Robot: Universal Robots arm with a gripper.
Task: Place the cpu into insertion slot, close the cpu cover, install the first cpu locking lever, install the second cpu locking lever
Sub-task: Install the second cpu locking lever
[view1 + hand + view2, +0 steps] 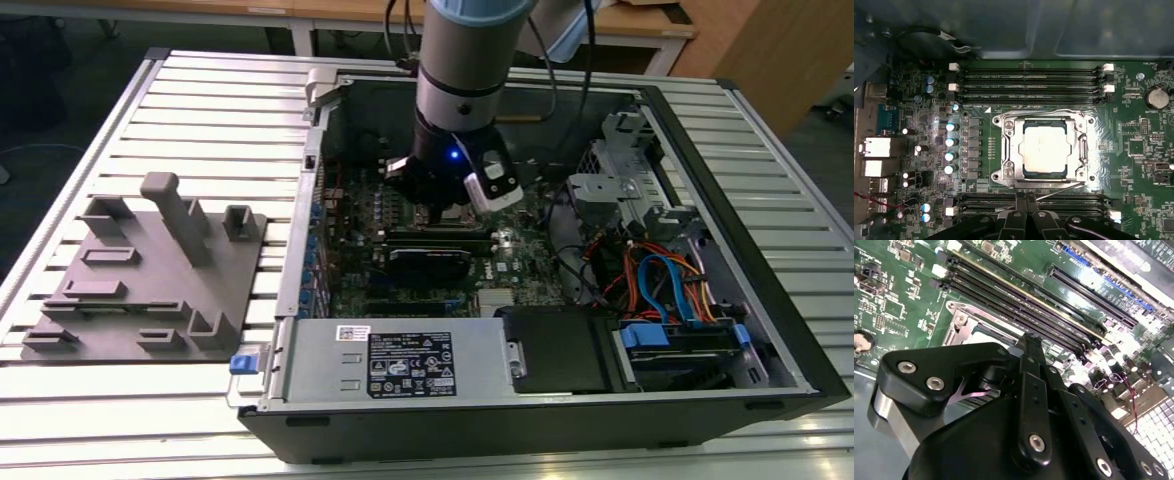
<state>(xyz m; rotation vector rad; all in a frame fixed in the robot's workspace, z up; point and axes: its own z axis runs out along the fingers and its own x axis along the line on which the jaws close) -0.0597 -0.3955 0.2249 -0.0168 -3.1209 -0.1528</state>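
Note:
The cpu (1046, 150), a silver-grey square, lies in the insertion slot (999, 121) on the green board. The cpu cover (1009, 150) lies flat around it as a silvery frame. One thin wire lever (1044, 113) runs along the socket's edge by the memory slots. Another lever (1060, 191) slants up from the opposite edge, and its free end shows past my fingertips. My gripper (1024, 199) hangs just over that edge with its black fingers (1030, 347) pressed together. In the exterior view the gripper (447, 212) is low inside the open computer case.
Long black memory slots (1029, 82) flank the socket on two sides. Capacitors (950, 142) stand in a row beside it. The case walls (747, 250), drive cage, coloured cables (661, 285) and power supply (400, 360) surround the board. A grey fixture (147, 270) sits on the exterior view's left.

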